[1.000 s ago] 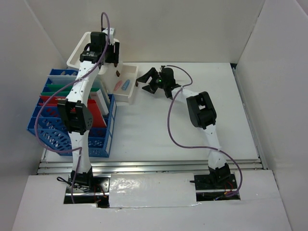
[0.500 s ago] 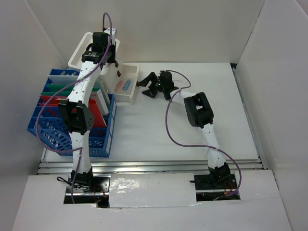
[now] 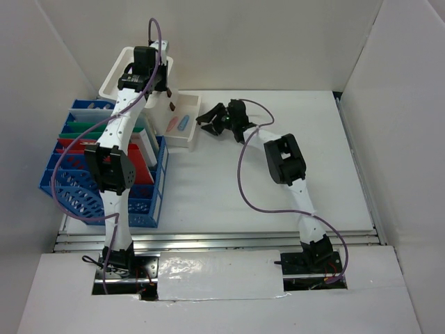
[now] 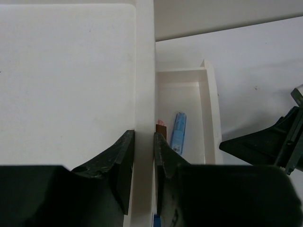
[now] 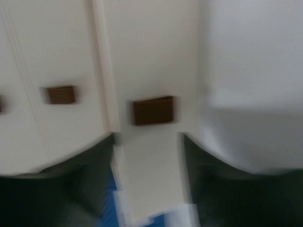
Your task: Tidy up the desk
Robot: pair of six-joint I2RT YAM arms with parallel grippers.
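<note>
The desk [image 3: 278, 188] is a white tabletop. At its back left stands a white open-top box [image 3: 118, 69] with brown knobs. My left gripper [image 3: 163, 89] is shut on the box's right wall [image 4: 145, 71], one finger on each side. A white drawer [image 3: 182, 141] lies beside the box, holding a pink item [image 3: 171, 124] and a blue item [image 4: 178, 132]. My right gripper [image 3: 212, 117] is open at the drawer's right end. In the blurred right wrist view its fingers straddle the drawer front below a brown knob [image 5: 153, 110].
A blue crate [image 3: 83, 188] with red, green and white folders stands at the left, close under the left arm. A silver rail [image 3: 222, 240] runs along the desk's front edge. White walls enclose the back and both sides.
My left gripper has closed on the box's wall. My right gripper has moved left up to the drawer's end, and its jaws have narrowed a little.
</note>
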